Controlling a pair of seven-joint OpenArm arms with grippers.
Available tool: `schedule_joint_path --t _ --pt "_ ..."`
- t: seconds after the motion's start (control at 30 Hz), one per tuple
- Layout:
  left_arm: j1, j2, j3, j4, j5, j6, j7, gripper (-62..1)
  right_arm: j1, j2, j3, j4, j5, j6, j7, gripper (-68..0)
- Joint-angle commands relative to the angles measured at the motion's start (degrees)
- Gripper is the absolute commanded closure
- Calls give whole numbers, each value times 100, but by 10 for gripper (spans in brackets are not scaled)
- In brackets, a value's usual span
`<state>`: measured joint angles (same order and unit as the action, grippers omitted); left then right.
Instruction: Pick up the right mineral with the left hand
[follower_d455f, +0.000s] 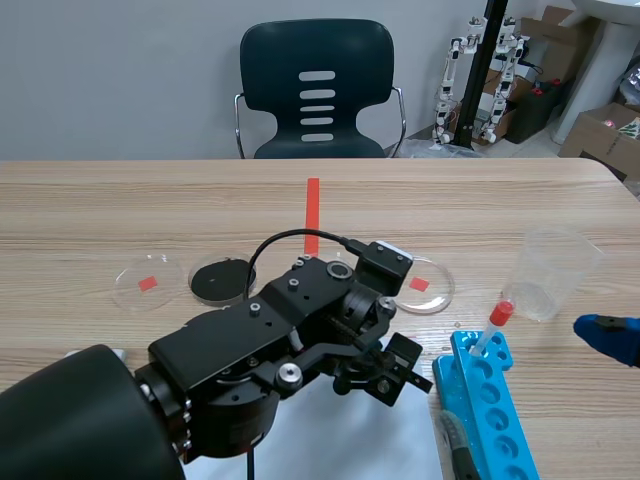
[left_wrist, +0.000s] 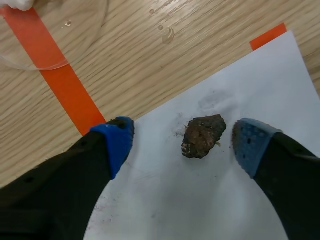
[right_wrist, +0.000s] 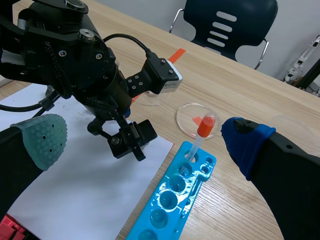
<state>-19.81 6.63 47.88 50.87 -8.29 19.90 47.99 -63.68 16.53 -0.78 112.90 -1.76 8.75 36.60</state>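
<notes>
A dark brown, rough mineral (left_wrist: 202, 136) lies on the white paper (left_wrist: 210, 200) in the left wrist view. My left gripper (left_wrist: 184, 142) is open just above the paper, one blue pad on each side of the mineral and neither touching it. In the scene view the bulky left arm (follower_d455f: 290, 340) reaches past the table's middle and hides the mineral. My right gripper (right_wrist: 145, 145) is open and holds nothing. It stays near the table's right edge, where only its two fingertips show.
A blue tube rack (follower_d455f: 490, 410) with a red-capped tube (follower_d455f: 497, 322) stands right of the paper. Behind it is a clear plastic cup (follower_d455f: 555, 272). Petri dishes (follower_d455f: 148, 282) (follower_d455f: 222, 279) (follower_d455f: 428, 285) lie in a row mid-table. A chair (follower_d455f: 318, 90) stands beyond the far edge.
</notes>
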Motion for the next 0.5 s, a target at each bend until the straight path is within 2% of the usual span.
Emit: schedule_joint_path --t 0.0,0.47 --pt "-20 184 0 55 33 31 -17 -379 2 0 33 109 46 -20 92 -655" --pt "-20 184 0 55 33 33 -15 -157 2 0 33 109 46 -20 92 -655"
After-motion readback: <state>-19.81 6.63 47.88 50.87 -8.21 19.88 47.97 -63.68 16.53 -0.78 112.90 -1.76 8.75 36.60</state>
